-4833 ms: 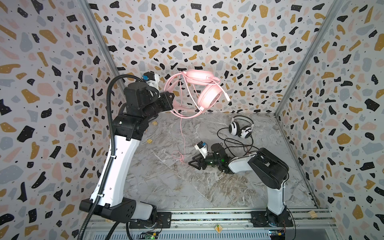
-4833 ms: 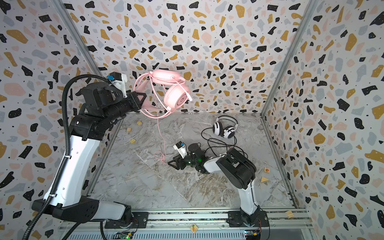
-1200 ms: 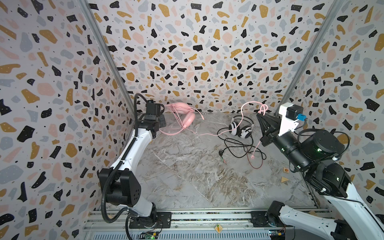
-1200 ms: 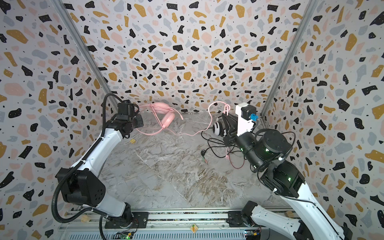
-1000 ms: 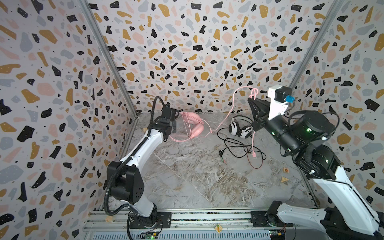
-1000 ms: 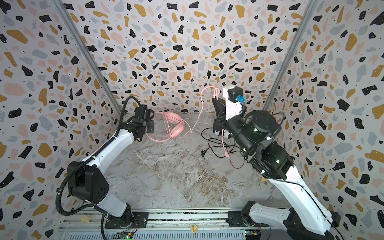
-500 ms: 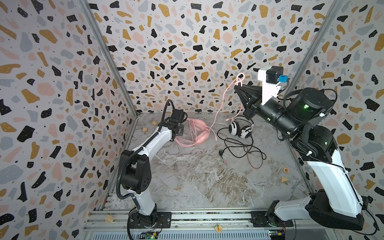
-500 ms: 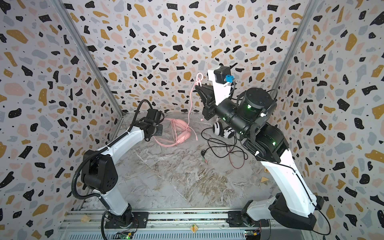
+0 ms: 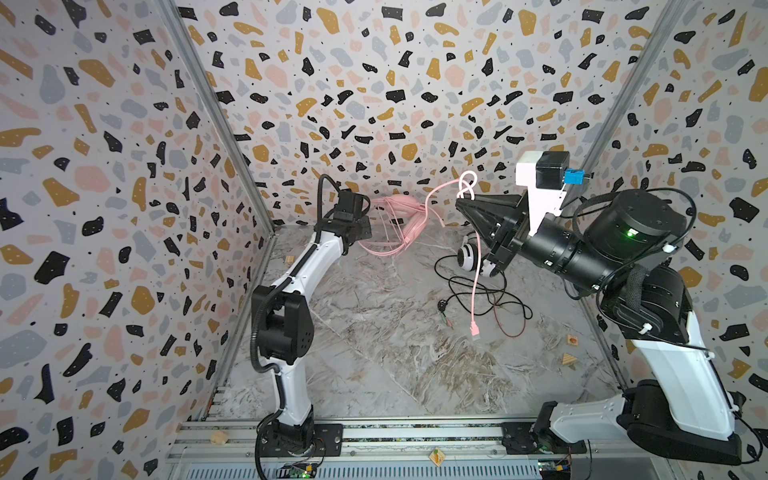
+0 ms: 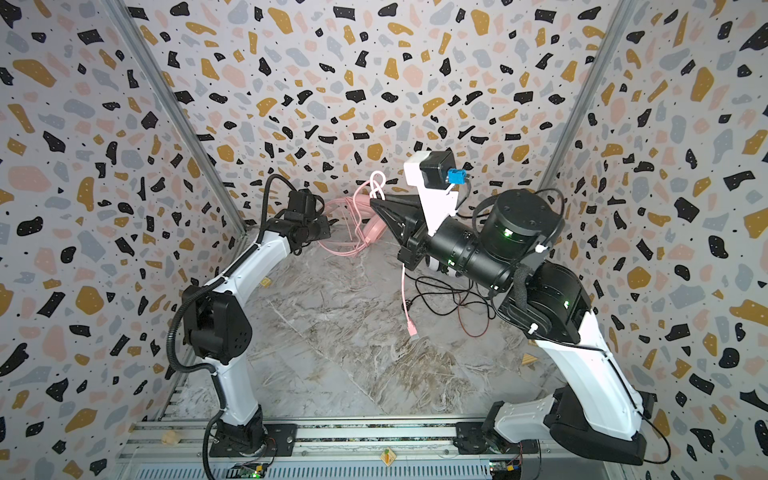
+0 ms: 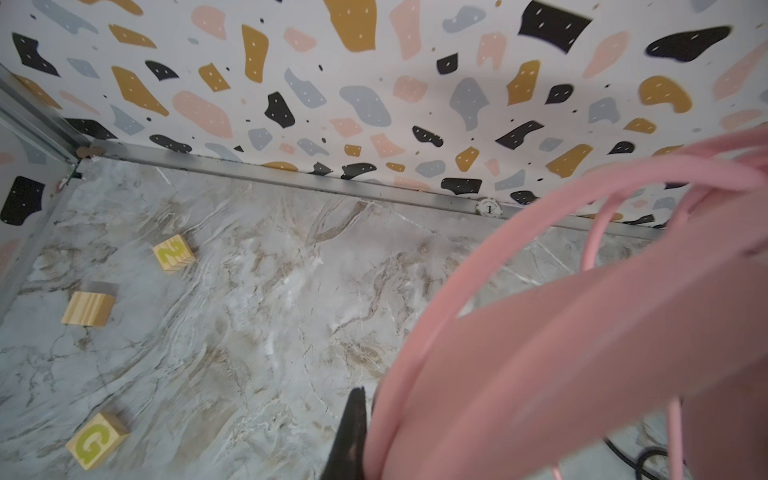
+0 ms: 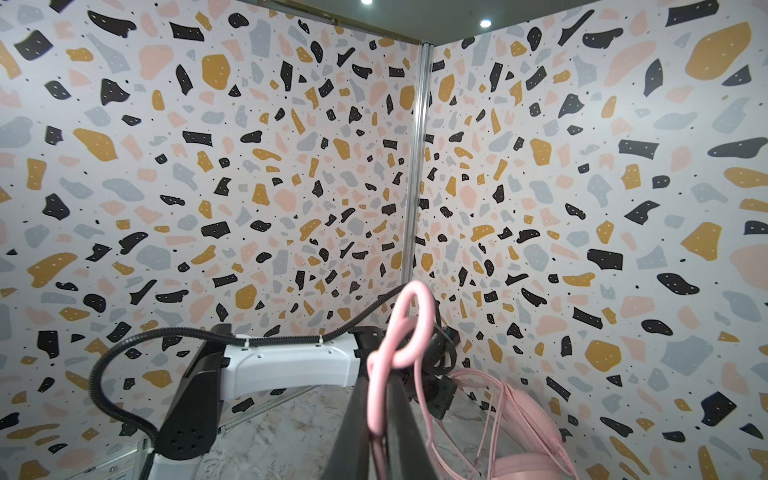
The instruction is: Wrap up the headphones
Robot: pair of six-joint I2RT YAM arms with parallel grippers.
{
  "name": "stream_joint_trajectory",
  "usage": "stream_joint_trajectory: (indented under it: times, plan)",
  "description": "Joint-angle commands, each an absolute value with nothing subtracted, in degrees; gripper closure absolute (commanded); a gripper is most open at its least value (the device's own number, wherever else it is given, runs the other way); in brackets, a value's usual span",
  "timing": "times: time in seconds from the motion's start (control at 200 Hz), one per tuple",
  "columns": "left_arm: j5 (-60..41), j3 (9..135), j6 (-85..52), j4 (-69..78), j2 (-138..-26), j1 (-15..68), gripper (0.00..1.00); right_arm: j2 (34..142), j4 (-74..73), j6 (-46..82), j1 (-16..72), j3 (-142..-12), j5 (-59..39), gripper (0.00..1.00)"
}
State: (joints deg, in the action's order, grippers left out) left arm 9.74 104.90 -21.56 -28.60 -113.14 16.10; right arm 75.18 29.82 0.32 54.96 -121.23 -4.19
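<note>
The right tool [image 9: 459, 203] has carried the pink cord [image 9: 474, 291] leftward toward the pink headset [image 9: 411, 218].

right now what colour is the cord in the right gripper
Pink; the cord shows best in the right wrist view.

Bright, even; wrist foregrnd blurred
</note>
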Motion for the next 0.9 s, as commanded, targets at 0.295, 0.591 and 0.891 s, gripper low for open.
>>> stream_joint_trajectory:
  times: [0.295, 0.591, 0.891]
  plan:
    - [14.99, 76.54, -17.41, -18.13, -97.21, 18.72, 1.00, 81.60, 24.56, -6.45, 51.68, -131.14, 3.96, 0.97]
    - [19.74, 70.90, -10.12, -21.62, -89.66, 28.36, 1.00, 92.69, 23.37, -3.91, 44.41, -140.70, -1.67, 0.97]
    - [16.91, 61.88, -5.90, -22.39, -75.86, 36.55, 1.00, 100.37, 17.98, 6.66, 26.06, -140.62, -16.06, 0.97]
